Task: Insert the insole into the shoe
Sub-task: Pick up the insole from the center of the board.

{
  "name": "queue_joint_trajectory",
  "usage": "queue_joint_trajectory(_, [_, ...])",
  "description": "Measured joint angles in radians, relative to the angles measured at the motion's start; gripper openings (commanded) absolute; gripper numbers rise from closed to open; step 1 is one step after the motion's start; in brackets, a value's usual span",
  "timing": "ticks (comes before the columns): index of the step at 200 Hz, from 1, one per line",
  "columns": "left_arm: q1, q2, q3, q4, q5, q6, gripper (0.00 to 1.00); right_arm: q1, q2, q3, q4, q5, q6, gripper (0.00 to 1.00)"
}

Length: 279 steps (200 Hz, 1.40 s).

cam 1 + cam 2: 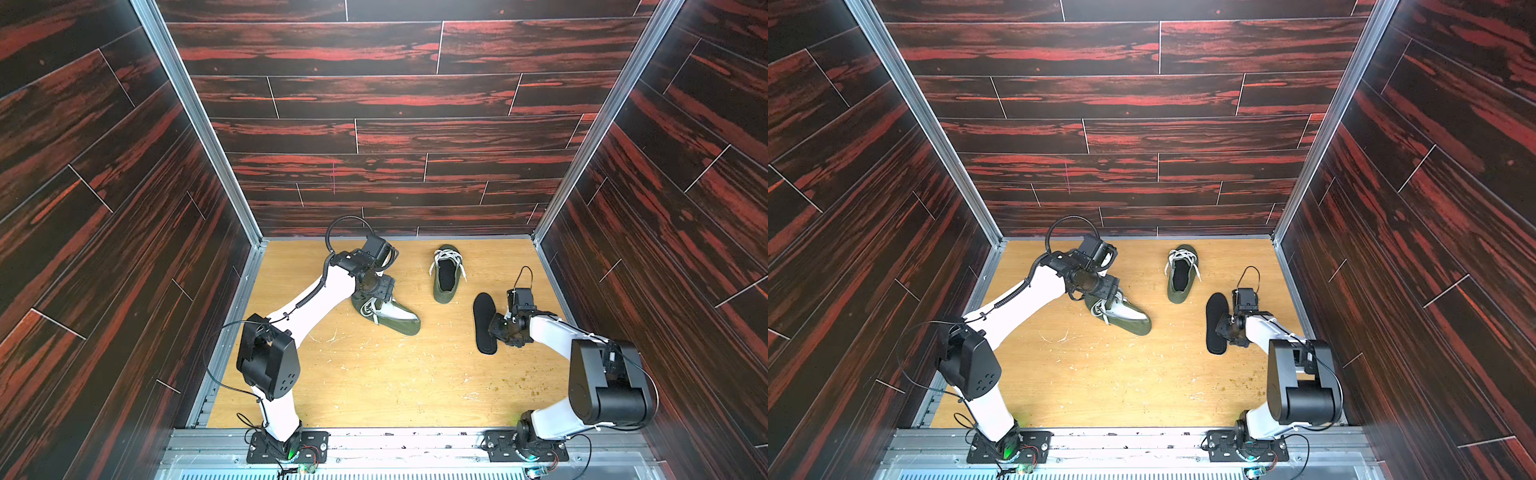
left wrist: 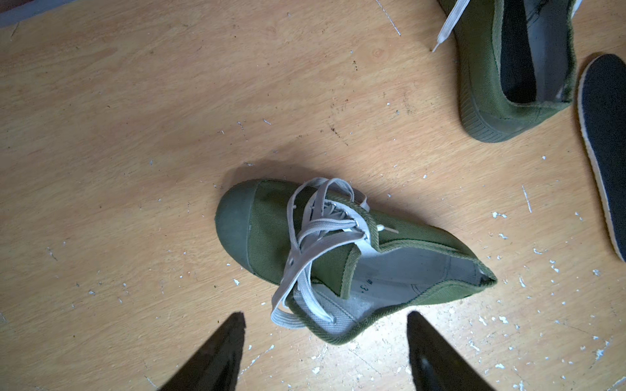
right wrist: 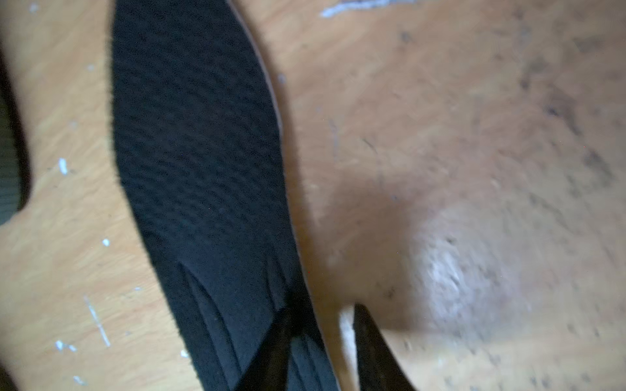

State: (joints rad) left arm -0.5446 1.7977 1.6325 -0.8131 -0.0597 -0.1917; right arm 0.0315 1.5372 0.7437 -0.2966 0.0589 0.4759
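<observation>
Insole pick-up: right gripper [image 3: 323, 309] sits at the long side edge of the flat black foam insole [image 1: 484, 324].
Insole lies on the wooden table [image 1: 374, 374], long axis running away from the arm bases. The fingers [image 3: 271, 348] are narrow and straddle its rim; can't tell if clamped. Left gripper [image 2: 325, 315] is wide open and empty over the olive canvas lace-up shoe [image 2: 271, 230], well apart to the left.

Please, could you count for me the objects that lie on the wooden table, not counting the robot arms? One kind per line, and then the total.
Green shoes: 2
Loose black insole: 1
Total: 3
</observation>
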Motion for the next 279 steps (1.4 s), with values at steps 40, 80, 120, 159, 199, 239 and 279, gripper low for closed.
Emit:
queue_joint_trajectory(40, [0.000, 0.000, 0.000, 0.016, -0.008, 0.000, 0.77, -0.002, 0.015, 0.002, 0.027, -0.048, -0.022, 0.12])
queue_joint_trajectory(80, [0.000, -0.001, 0.022, 0.034, -0.032, 0.003, 0.77, -0.008, 0.014, 0.004, 0.028, -0.069, -0.045, 0.03])
queue_joint_trajectory(120, [0.000, 0.002, 0.068, 0.035, -0.023, 0.027, 0.79, 0.019, -0.034, 0.005, 0.031, -0.130, -0.068, 0.00])
queue_joint_trajectory(159, [0.003, 0.062, 0.171, -0.003, 0.027, 0.066, 0.79, 0.088, -0.170, 0.062, -0.027, -0.124, -0.120, 0.00])
queue_joint_trajectory(199, [0.021, 0.077, 0.200, -0.020, 0.131, 0.116, 0.80, 0.148, -0.269, 0.120, -0.071, -0.110, -0.187, 0.00])
queue_joint_trajectory(239, [0.048, 0.106, 0.257, -0.085, 0.319, 0.244, 0.82, 0.302, -0.299, 0.129, -0.068, -0.175, -0.320, 0.00])
queue_joint_trajectory(279, [0.063, 0.155, 0.321, -0.213, 0.425, 0.388, 0.83, 0.442, -0.269, 0.146, -0.031, -0.257, -0.433, 0.00])
